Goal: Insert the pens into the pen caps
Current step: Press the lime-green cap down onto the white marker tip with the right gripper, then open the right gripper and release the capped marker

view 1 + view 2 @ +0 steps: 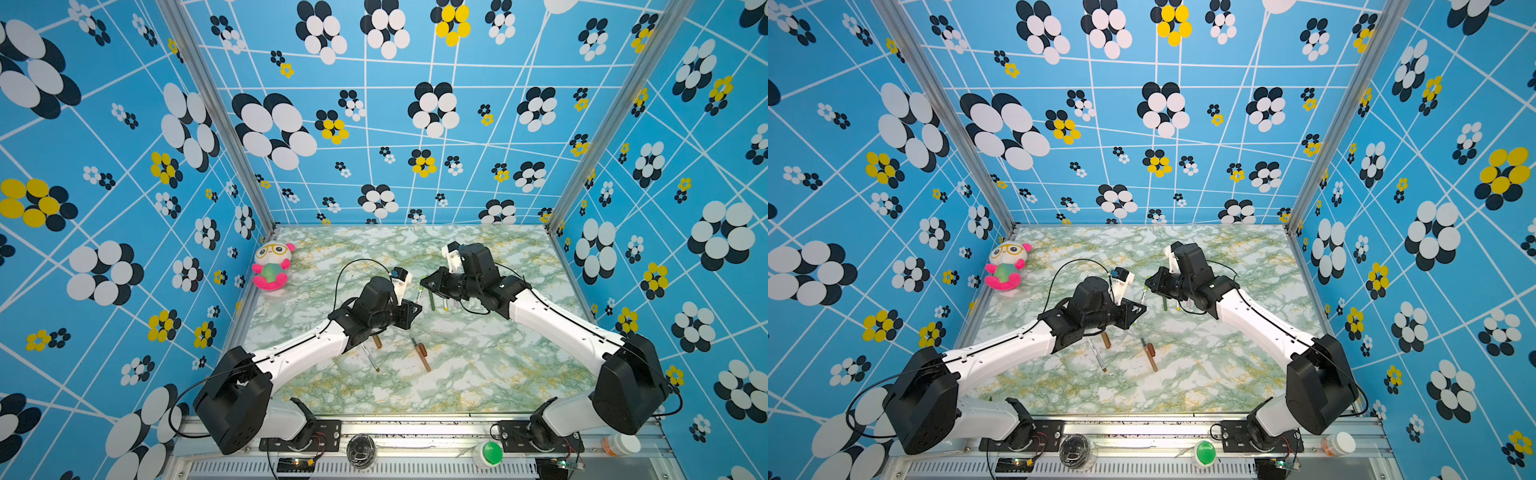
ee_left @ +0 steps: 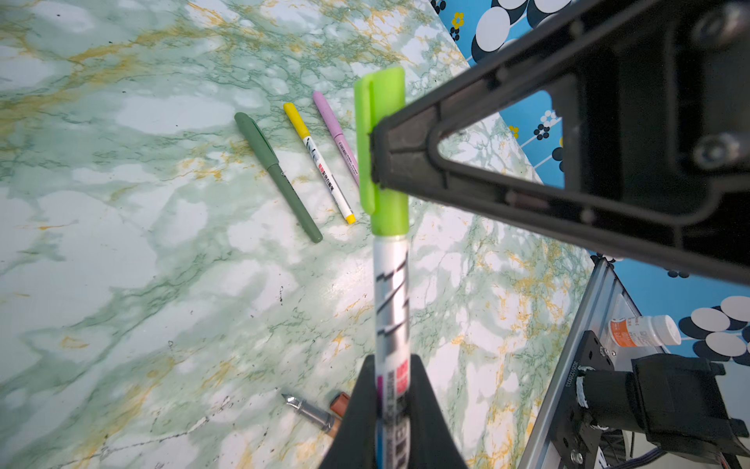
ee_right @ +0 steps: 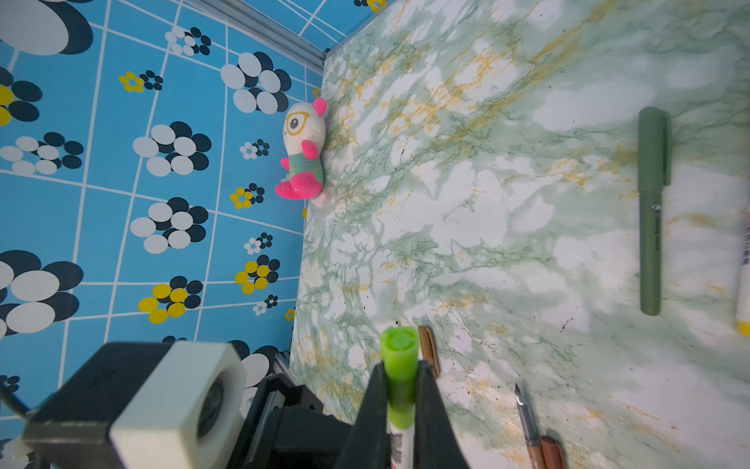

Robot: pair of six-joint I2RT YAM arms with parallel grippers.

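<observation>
A white pen (image 2: 391, 300) with a lime green pen cap (image 2: 383, 154) on its tip hangs above the table between both grippers. My left gripper (image 2: 391, 365) is shut on the white barrel, and my right gripper (image 3: 400, 369) is shut on the lime cap (image 3: 399, 357). In both top views the two grippers meet tip to tip at mid-table (image 1: 419, 296) (image 1: 1143, 296). Capped dark green (image 2: 276, 174), yellow (image 2: 318, 162) and pink (image 2: 335, 134) pens lie side by side. An uncapped brown pen (image 1: 422, 357) lies beside its cap (image 3: 552, 452). An uncapped white pen (image 1: 371, 357) lies near a brown cap (image 1: 377, 341).
A plush toy (image 1: 272, 266) sits against the left wall at the back. Along the front rail stand a green button (image 1: 490, 453), a round jar (image 1: 360, 451) and a white pill bottle (image 1: 621, 444). Patterned walls close in three sides of the marble table (image 1: 478, 374).
</observation>
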